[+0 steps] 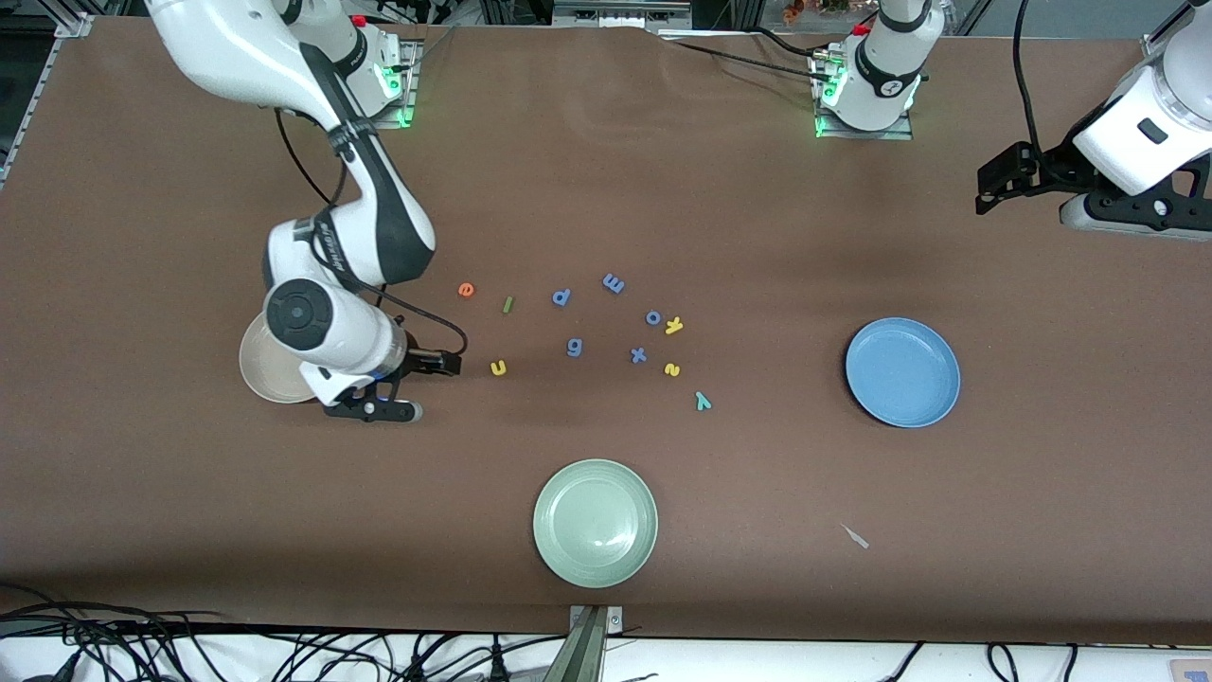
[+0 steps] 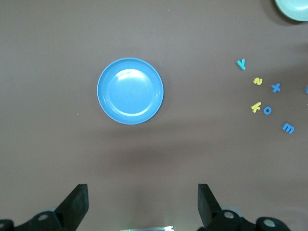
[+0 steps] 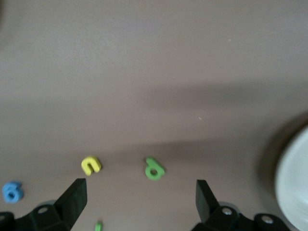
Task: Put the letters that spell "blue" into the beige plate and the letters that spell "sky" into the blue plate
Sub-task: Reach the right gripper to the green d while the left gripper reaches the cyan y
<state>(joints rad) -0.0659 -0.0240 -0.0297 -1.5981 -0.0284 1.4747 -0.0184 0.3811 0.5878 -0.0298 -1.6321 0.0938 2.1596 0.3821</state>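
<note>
We find the right pincer (image 3: 139,202) open above the small green foam letter b (image 3: 154,169), centre-left; left pincer (image 2: 143,204) open, waiting upper right.

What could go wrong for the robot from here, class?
1. The green b is tiny between the right gripper's open fingers; a grasp could slip.
2. The yellow k lies close beside a blue o; the wrong letter may come along.
3. The beige plate sits partly under the right arm.
</note>
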